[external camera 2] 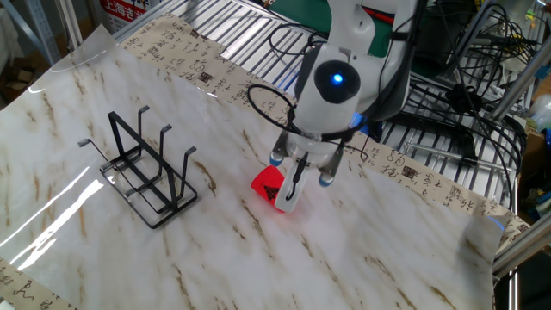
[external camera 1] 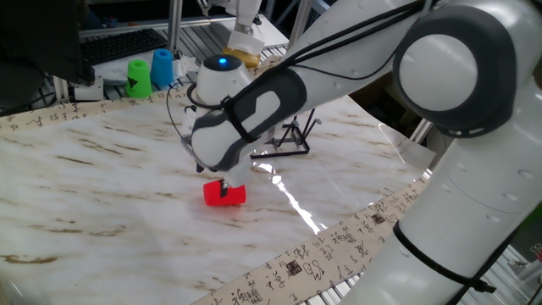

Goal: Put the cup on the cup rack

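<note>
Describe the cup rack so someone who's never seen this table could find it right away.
On the marble-patterned table, look away from the robot arm's tool and the red cup beneath it. The cup rack stands alone there: black wire, rectangular base, upright prongs, nothing hung on it.

Marble-patterned table: toppled red cup, black cup rack.

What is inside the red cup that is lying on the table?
One thin black finger of the gripper is above the red cup, which lies on its side. The inside is hidden by the gripper and the cup's wall.
</note>
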Tool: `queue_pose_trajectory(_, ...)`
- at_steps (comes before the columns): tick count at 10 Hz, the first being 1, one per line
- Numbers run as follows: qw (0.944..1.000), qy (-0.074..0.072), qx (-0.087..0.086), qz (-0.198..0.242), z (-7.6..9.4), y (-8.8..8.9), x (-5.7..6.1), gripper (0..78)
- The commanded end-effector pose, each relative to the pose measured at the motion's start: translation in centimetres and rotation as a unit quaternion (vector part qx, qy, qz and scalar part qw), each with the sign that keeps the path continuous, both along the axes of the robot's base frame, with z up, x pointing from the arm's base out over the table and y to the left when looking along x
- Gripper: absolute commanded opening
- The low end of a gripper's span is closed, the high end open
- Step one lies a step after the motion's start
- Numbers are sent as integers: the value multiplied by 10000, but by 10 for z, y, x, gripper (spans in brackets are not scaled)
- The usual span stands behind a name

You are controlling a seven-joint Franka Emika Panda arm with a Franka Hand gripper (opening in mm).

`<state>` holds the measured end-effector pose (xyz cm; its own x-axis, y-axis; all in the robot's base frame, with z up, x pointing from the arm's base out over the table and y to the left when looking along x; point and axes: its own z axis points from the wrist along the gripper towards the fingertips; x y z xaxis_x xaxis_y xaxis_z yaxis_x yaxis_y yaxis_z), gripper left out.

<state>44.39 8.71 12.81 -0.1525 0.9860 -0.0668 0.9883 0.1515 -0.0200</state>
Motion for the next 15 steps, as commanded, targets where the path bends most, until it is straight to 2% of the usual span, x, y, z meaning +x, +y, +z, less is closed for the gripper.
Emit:
queue_pose_trajectory(1, 9981, -367, -268, -425, -14, 4, 13, 774)
queue_pose_trajectory(6, 9970, -479, -488, -366, -20, 1, 8, 774)
queue_pose_trajectory(10, 9965, -557, -462, -413, -27, -3, 8, 774)
queue_pose_trajectory(15, 9963, -622, -470, -371, -39, -10, 16, 774)
